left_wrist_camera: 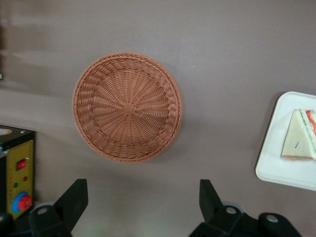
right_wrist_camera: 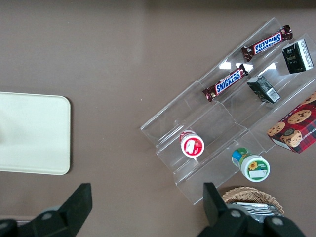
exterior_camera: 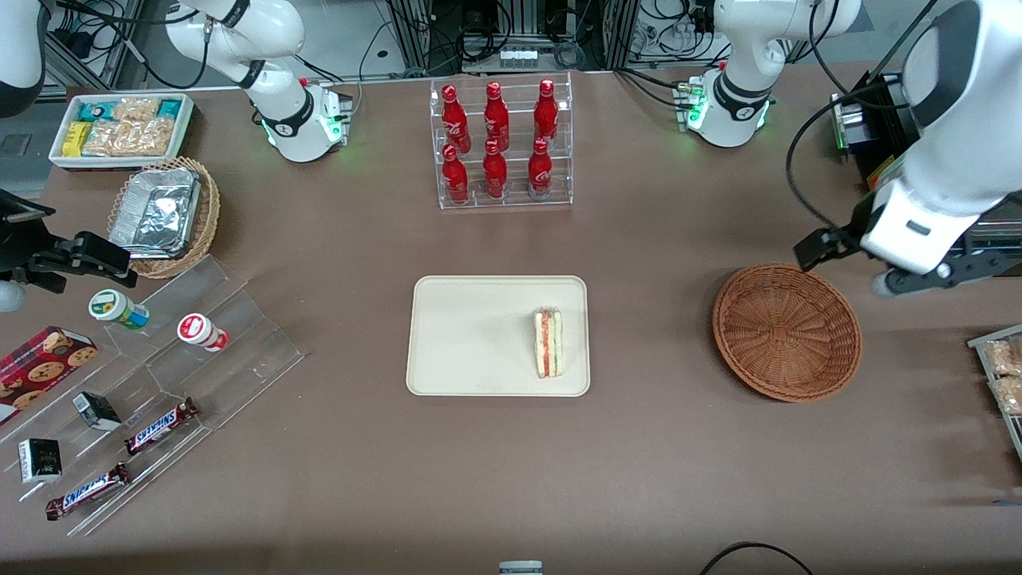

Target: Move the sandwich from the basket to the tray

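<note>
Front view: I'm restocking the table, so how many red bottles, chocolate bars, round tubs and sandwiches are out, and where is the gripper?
Red bottles: 6
Chocolate bars: 2
Round tubs: 2
Sandwich, on the tray: 1
Total: 11
The basket holds nothing; the open gripper hangs above the table beside it.

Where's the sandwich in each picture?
Front view: the sandwich lies on the tray, at the tray's end nearest the empty basket.
Left wrist view: sandwich on the tray's corner; the open gripper hangs above the table beside the basket.
Right wrist view: not in it.
Shared landmark: the tray.
</note>
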